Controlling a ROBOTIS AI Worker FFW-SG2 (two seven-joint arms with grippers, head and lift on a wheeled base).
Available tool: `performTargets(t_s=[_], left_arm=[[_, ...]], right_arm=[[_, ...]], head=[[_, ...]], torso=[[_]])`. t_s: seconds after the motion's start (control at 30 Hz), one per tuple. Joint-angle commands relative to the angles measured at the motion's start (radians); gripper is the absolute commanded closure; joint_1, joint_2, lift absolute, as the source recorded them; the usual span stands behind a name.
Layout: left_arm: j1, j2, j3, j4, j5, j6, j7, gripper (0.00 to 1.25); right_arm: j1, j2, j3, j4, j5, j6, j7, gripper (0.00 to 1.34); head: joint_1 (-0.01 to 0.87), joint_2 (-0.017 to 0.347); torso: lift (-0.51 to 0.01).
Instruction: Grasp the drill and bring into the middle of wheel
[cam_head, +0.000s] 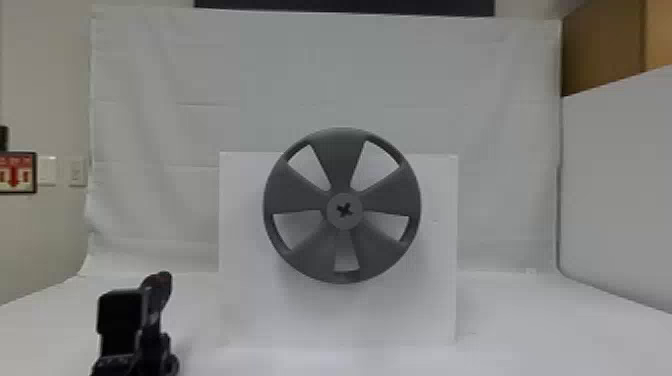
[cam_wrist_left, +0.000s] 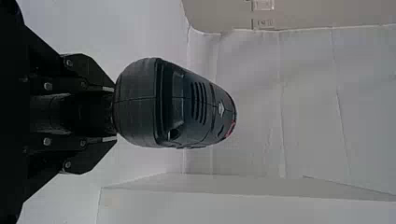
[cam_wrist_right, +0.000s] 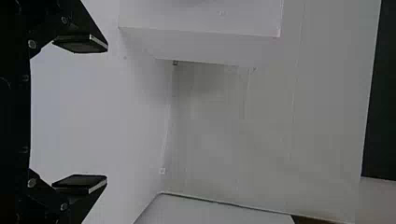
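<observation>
In the head view, the left gripper is at the lower left, left of and lower than the grey wheel. The dark rounded top of the drill rises above it. The left wrist view has the left gripper shut on the drill below its rounded black body, which is upright in the room; the lower part of the drill is hidden. Around the X-shaped opening of the wheel's hub spread wide spokes. Nothing lies between the widely parted fingers of the right gripper.
Behind the wheel stands a white panel on the white table. A white cloth backdrop hangs at the back, and a white partition stands on the right. The side of the panel shows in the left wrist view.
</observation>
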Motion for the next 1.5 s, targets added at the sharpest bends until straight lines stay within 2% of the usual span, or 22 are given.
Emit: performTargets(t_s=[0.0,0.2,0.5,0.67,0.97,1.27,1.47], left_arm=[[0.002,0.001,-0.006,0.000,-0.002,0.000,0.002,0.97],[0.009,0.001,-0.010,0.000,0.000,-0.018,0.014,1.18],[0.013,0.003,-0.013,-0.003,-0.002,-0.032,0.017,1.19],[0.022,0.003,0.007,-0.037,0.001,-0.030,0.016,1.19],[0.068,0.014,0.037,-0.164,0.003,-0.030,0.016,1.19],[0.133,0.049,0.008,-0.322,0.029,-0.029,0.014,1.20],[0.153,0.060,-0.010,-0.456,0.049,0.023,0.016,1.20]], right_arm=[[-0.001,0.001,0.000,0.000,0.000,0.000,0.000,0.29],[0.001,0.001,-0.002,0.000,0.000,0.000,0.000,0.29],[0.002,0.001,-0.003,0.000,0.000,0.002,0.000,0.29],[0.002,0.001,-0.006,0.000,0.000,0.003,0.000,0.29],[0.005,0.001,-0.011,0.000,-0.002,0.003,0.000,0.29],[0.005,0.008,-0.014,0.000,-0.002,0.003,0.000,0.29],[0.004,0.008,-0.014,0.000,-0.002,0.003,0.000,0.29]], head=[[0.000,0.000],[0.000,0.000],[0.000,0.000],[0.000,0.000],[0.000,0.000],[0.000,0.000],[0.000,0.000]], torso=[[-0.406],[-0.406],[-0.406],[-0.406],[-0.406],[-0.406],[-0.406]])
